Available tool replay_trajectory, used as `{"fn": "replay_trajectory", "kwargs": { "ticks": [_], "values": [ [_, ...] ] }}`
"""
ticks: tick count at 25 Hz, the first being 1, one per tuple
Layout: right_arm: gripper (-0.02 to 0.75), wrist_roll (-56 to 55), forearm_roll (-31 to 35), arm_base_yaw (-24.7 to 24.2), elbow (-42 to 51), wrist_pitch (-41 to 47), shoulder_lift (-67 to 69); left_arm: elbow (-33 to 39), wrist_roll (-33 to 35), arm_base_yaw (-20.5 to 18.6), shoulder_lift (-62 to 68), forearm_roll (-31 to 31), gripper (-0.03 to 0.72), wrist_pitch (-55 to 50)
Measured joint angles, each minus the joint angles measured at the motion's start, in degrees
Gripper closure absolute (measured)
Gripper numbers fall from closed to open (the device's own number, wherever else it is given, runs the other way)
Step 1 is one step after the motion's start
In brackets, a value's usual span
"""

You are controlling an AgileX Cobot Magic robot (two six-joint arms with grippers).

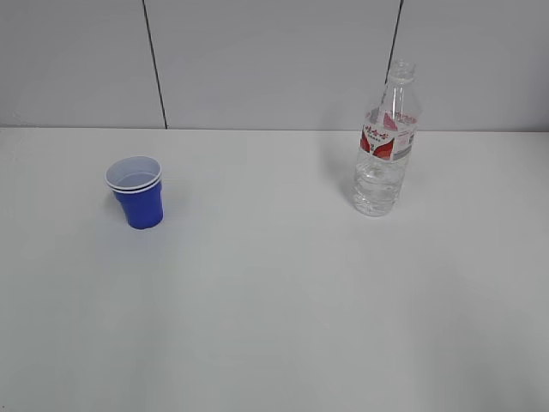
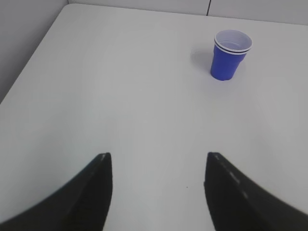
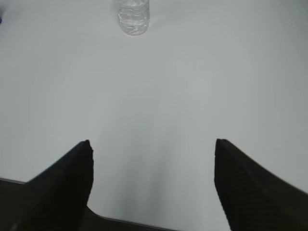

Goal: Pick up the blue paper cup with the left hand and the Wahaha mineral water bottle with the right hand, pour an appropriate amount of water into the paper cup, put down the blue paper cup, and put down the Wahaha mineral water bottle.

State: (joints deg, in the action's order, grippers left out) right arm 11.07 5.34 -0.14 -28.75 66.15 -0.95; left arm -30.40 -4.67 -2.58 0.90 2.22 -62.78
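Note:
The blue paper cup (image 1: 137, 194) stands upright on the left of the white table, white inside with a double rim; it also shows in the left wrist view (image 2: 230, 54), far ahead and to the right. The Wahaha mineral water bottle (image 1: 386, 146) stands upright on the right, capless, with water in its lower part; only its base shows in the right wrist view (image 3: 133, 15). My left gripper (image 2: 158, 159) is open and empty above bare table. My right gripper (image 3: 153, 143) is open and empty near the table's front edge. Neither gripper shows in the exterior view.
The white table (image 1: 274, 292) runs back to a grey panelled wall (image 1: 274, 60). In the left wrist view the table's left edge (image 2: 29, 62) runs diagonally. The table's near edge (image 3: 134, 222) shows under the right gripper.

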Motion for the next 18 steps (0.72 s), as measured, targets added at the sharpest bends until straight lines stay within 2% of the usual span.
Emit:
{"fn": "replay_trajectory", "kwargs": {
  "ticks": [18],
  "values": [
    [0.150,0.00,-0.11,0.00,0.00,0.00,0.00,0.00,0.00,0.00,0.00,0.09,0.230,0.00]
  ]
}}
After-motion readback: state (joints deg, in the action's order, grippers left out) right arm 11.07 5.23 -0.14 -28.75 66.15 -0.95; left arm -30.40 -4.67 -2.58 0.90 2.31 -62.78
